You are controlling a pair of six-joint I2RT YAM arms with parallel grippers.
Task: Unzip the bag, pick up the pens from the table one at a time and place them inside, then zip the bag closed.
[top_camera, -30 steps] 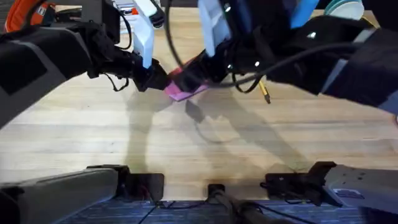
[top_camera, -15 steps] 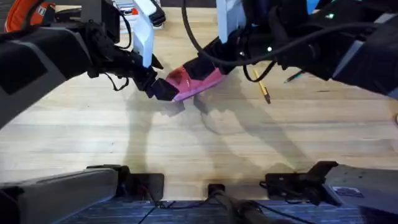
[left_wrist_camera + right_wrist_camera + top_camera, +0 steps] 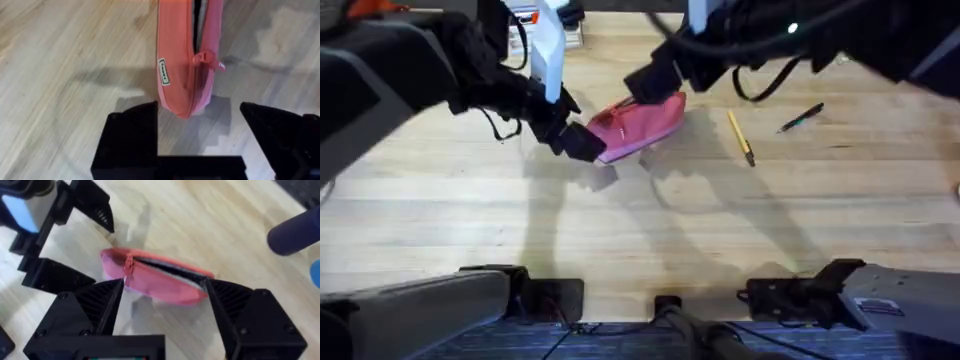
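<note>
The pink bag [image 3: 642, 124] lies on the table [image 3: 650, 220], its zipper partly drawn back so a dark slit [image 3: 170, 268] shows along the top. My left gripper [image 3: 582, 141] is open at the bag's left end, and in the left wrist view that end [image 3: 186, 65] sits between the spread fingers [image 3: 131, 137] without being pinched. Just over the bag's far side hovers my right gripper [image 3: 655, 82], open, with the bag [image 3: 155, 280] seen between its fingers [image 3: 87, 312]. The yellow pen [image 3: 740, 137] and the dark pen [image 3: 801, 118] lie to the right of the bag.
Both arm bases [image 3: 520, 295] stand along the table's near edge. A small box [image 3: 527, 16] sits at the back left. Bare wood stretches between the bag and the bases. A blue-purple cylinder [image 3: 295, 230] shows in the right wrist view.
The right arm has drawn back and to the right, off the bag. The bag stayed where it was and now lies uncovered. The left gripper has stayed at its left end.
</note>
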